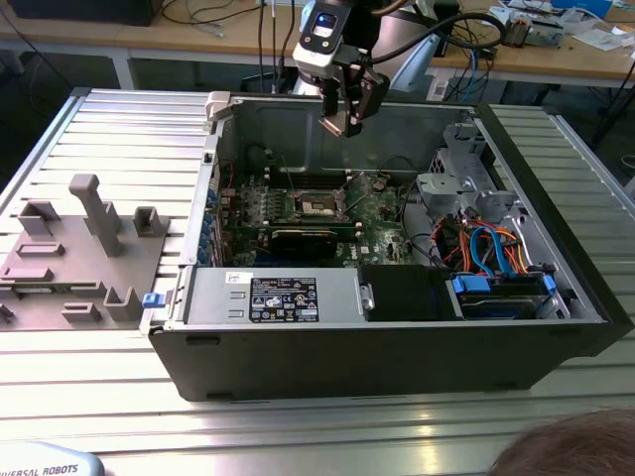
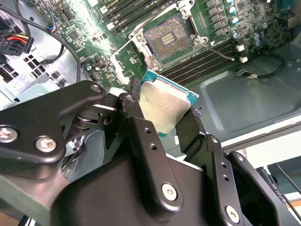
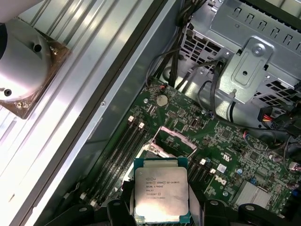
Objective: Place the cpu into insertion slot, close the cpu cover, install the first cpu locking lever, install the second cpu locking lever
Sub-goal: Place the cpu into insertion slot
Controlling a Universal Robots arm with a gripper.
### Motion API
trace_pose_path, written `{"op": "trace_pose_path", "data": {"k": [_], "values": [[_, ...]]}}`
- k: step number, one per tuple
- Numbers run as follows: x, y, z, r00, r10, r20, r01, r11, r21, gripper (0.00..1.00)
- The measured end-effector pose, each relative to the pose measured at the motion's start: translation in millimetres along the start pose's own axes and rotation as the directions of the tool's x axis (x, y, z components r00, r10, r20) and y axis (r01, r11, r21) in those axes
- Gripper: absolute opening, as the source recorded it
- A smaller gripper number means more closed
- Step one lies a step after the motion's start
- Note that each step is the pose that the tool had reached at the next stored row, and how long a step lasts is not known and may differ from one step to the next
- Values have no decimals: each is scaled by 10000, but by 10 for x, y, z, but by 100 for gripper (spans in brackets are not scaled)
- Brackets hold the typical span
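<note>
Fingers (image 2: 138, 127) of the gripper (image 1: 344, 124) are clenched on the cpu (image 3: 160, 195), pinching it by two opposite edges. Its silver top is plain in the first wrist view. The chip hangs in the air above the open computer case (image 1: 397, 347), over the green motherboard (image 1: 382, 213) and well clear of the insertion slot (image 2: 169, 37), whose contacts lie uncovered. On the slatted tabletop (image 1: 298, 426), left of the case, sits a grey fixture block (image 1: 79, 258).
</note>
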State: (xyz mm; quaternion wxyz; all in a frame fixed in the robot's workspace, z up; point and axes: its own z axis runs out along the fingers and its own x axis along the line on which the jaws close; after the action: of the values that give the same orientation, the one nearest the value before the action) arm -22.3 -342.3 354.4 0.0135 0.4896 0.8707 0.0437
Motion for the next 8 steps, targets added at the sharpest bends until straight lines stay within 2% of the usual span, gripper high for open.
{"op": "trace_pose_path", "data": {"k": [8], "values": [[0, 0, 0, 10000, 80, 7, -80, 10000, -1, 54]]}}
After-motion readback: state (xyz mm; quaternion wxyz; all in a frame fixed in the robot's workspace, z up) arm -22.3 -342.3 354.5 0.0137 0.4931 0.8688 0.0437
